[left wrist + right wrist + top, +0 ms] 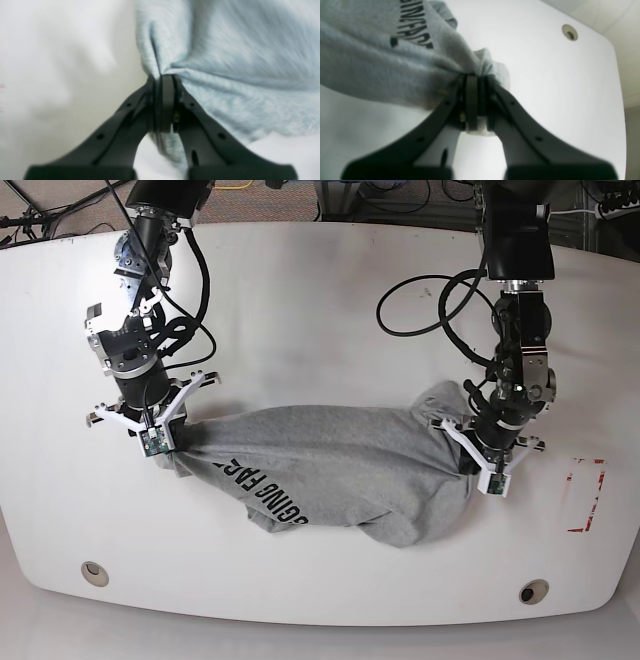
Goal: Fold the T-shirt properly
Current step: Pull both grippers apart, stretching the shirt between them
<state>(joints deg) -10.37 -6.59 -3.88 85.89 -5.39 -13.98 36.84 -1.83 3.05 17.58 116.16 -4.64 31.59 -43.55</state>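
The light grey T-shirt [330,465] with black block lettering stretches across the middle of the white table [320,290], sagging in a bunched band between my two arms. My left gripper [468,442], on the right in the base view, is shut on the shirt's right end. In the left wrist view the left gripper [163,77] pinches a gathered fold of the T-shirt [237,62]. My right gripper [168,442] is shut on the shirt's left end. The right wrist view shows the right gripper [475,76] clamping bunched fabric of the T-shirt [382,65] beside the lettering.
A red outlined rectangle [585,495] is marked on the table near its right edge. Round cable holes sit at the front left [95,572] and front right [533,591]. Black cables [430,300] loop over the table behind the left arm.
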